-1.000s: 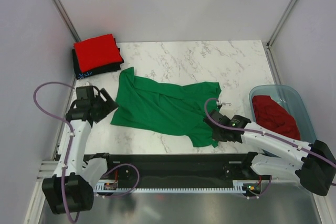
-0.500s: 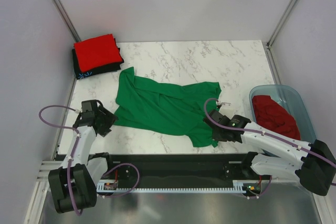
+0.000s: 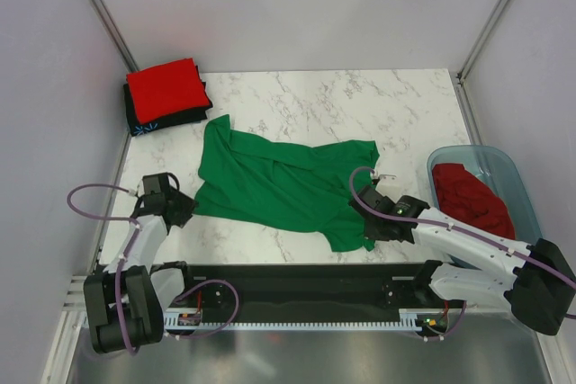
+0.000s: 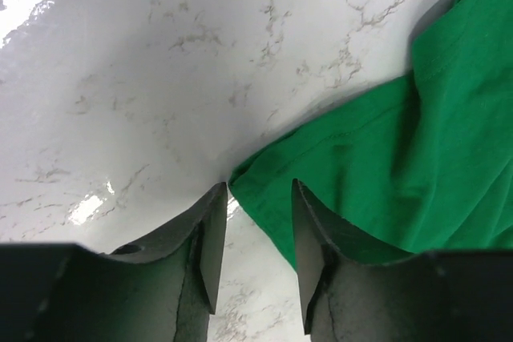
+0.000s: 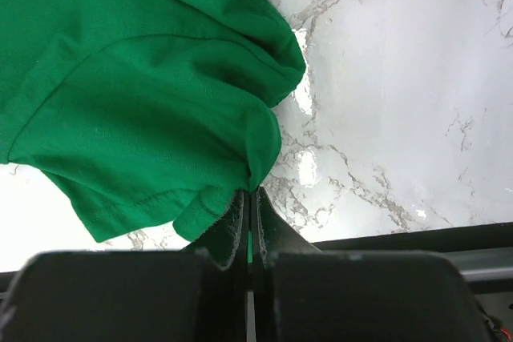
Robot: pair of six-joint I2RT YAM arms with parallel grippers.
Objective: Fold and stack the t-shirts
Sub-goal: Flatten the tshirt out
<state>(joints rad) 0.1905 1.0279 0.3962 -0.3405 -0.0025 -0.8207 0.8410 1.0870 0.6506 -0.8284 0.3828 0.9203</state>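
Right end effector: clenched, grasping a fold at the near right edge of the green t-shirt; the fingers show no gap in the right wrist view, with cloth bunched at their tips.
Left end effector: released, fingers apart, low over the table; the near left corner of the green t-shirt lies in the gap between the fingers, with neither finger pressed on it.
The green t-shirt lies unfolded and wrinkled at the middle of the table; its long axis runs diagonally from far left to near right; one end points toward the far left corner and a sleeve lies near right beside the right end effector.
Right of the shirt and apart from it, at the table's right edge: a translucent blue tub holding a crumpled red t-shirt.
Far left corner: a folded red t-shirt stacked on a black t-shirt showing a blue-white print; the stack sits near the shirt's far end, not touching it.
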